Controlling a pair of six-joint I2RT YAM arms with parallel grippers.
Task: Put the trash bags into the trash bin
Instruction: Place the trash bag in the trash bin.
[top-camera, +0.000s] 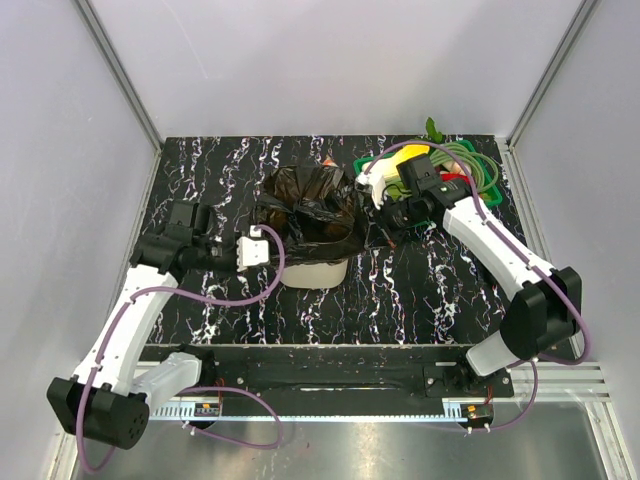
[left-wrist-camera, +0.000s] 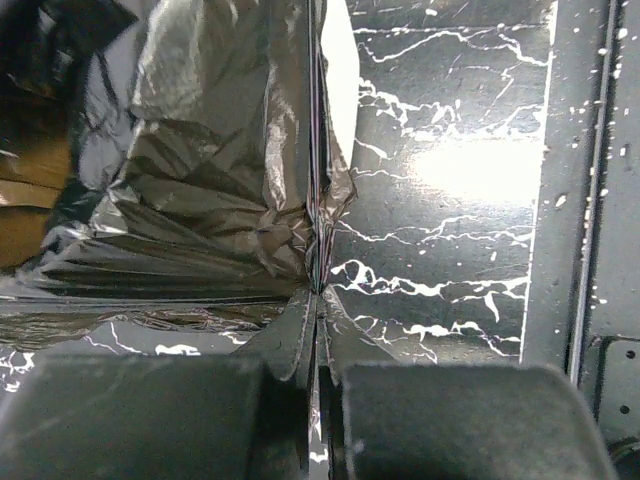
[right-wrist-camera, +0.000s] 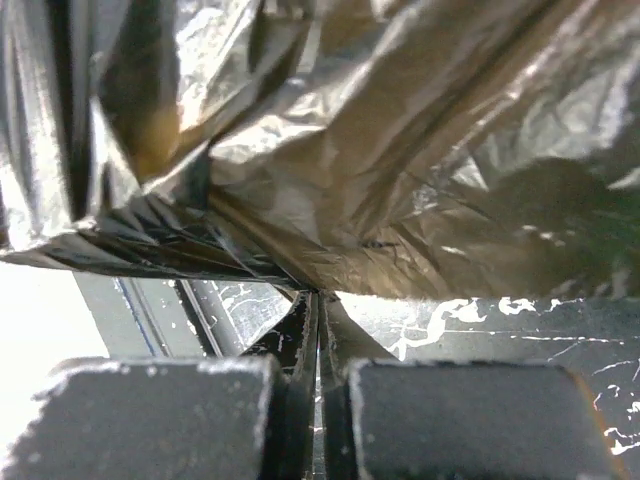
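**Left tool (left-wrist-camera: 318, 300) and right tool (right-wrist-camera: 318, 300) clamped on trash bag (top-camera: 310, 205) over trash bin (top-camera: 318, 272)**

Dark finger pads of the left tool are seen pressed together on a pleated fold of the glossy black plastic. The right tool is likewise closed on a pinch of the same sheet. From above, the trash bag is seen bunched and spread across the mouth of the trash bin, gripped at its left edge by the left tool and at its right edge by the right tool. Only the bin's cream near wall is left uncovered. The bin is stood on the marbled table (top-camera: 430, 290), and a green tray (top-camera: 487, 172) is seen just behind the right tool.
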